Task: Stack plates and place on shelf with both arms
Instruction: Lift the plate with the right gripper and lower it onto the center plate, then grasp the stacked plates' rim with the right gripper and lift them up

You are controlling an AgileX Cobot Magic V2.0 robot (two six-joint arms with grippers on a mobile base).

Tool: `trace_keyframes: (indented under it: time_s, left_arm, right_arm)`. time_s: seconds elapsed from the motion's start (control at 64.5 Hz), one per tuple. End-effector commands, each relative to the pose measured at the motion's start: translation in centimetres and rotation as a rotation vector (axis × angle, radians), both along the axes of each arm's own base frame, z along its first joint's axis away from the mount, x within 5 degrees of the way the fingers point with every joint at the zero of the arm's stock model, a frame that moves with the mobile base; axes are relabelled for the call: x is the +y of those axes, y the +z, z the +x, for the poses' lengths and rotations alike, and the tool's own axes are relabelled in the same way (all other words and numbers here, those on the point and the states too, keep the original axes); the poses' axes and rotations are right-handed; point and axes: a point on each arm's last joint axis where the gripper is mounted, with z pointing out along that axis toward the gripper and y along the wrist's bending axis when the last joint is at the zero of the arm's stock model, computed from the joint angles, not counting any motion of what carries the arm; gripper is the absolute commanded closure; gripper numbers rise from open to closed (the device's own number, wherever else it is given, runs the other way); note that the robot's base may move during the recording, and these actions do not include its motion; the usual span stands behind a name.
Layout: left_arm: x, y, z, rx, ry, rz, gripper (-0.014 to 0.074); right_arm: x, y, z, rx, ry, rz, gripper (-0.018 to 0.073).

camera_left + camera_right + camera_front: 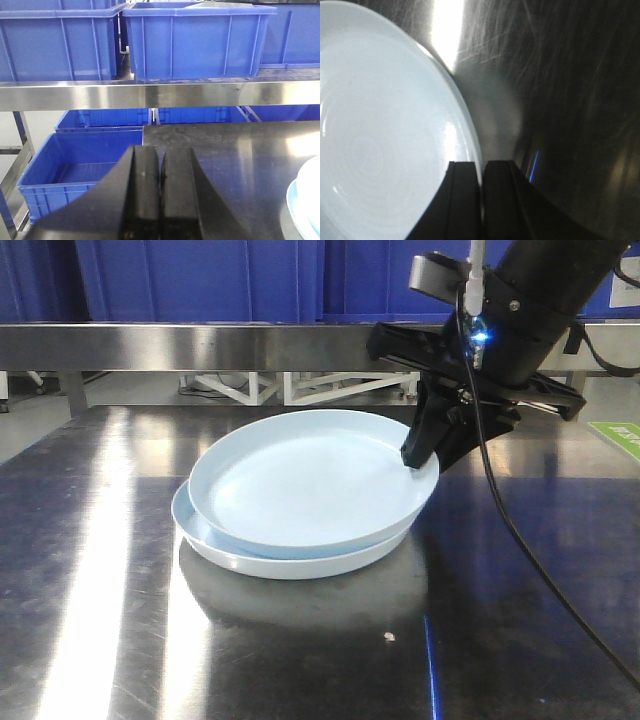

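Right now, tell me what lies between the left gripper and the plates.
Nothing but bare steel tabletop; the left wrist view shows it between the left gripper and the plates.

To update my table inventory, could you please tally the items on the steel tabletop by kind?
Plates: 2, the upper plate resting askew on the lower plate
Small speck: 1
Total: 3

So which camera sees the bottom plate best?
Front view: the bottom plate peeks out under the top plate, left and front. Left wrist view catches only its edge; right wrist view shows just the top plate.
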Motion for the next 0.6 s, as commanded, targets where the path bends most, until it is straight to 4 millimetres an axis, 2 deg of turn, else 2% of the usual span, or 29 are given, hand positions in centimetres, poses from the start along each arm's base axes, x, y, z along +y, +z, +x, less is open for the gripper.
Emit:
trace_keyframes:
  time_s: [0.0, 0.124, 0.419, 0.589]
  left_arm:
    - [0.1, 1.7, 0.0, -0.104, 0.013, -0.015, 0.0514]
    - [0.1, 1.7, 0.0, -0.104, 0.013, -0.015, 0.0514]
    - [0.1, 1.7, 0.0, -0.104, 0.013, -0.015, 0.0514]
    - [0.1, 1.7, 0.0, -0.104, 0.013, -0.015, 0.0514]
  right_arm:
    - [0.2, 2.7, 0.1, -0.093, -0.022, 0.05, 0.0283]
    - [0.2, 2.6, 0.1, -0.088, -0.02, 0.048, 0.0194]
    - [0.9, 2.1, -0.1, -0.071, 0.005, 0.041, 0.0196]
    - [1.7, 0.6, -0.1, -0.041, 0.026, 0.024, 0.0196]
